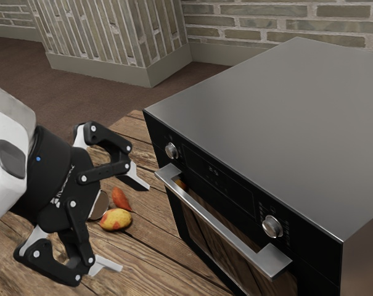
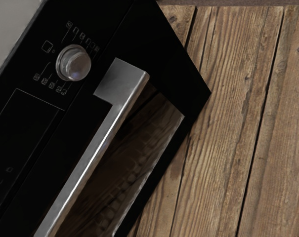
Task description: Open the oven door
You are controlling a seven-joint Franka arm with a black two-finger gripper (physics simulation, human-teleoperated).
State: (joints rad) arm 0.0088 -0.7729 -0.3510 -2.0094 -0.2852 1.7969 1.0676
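Note:
In the exterior view my gripper (image 1: 135, 225) is open, its two fingers spread wide with nothing between them, just off the oven's front. The silver oven (image 1: 285, 117) has a black front with a dark glass door, which is shut. A metal bar handle (image 1: 217, 223) runs across the top of the door; the upper finger's tip is close to the handle's far end, and a gap to the bar is visible. In the wrist view the handle (image 2: 97, 148) crosses diagonally over the door glass (image 2: 144, 158), with one end bracket near a round knob (image 2: 73, 62).
A red-orange fruit or vegetable (image 1: 120, 198) and a yellow-red fruit (image 1: 116, 219) lie on the wooden table (image 1: 168, 253), beyond the gripper. A round brown object (image 1: 99, 205) is partly hidden by the gripper. Two knobs sit on the oven panel. A brick wall stands behind.

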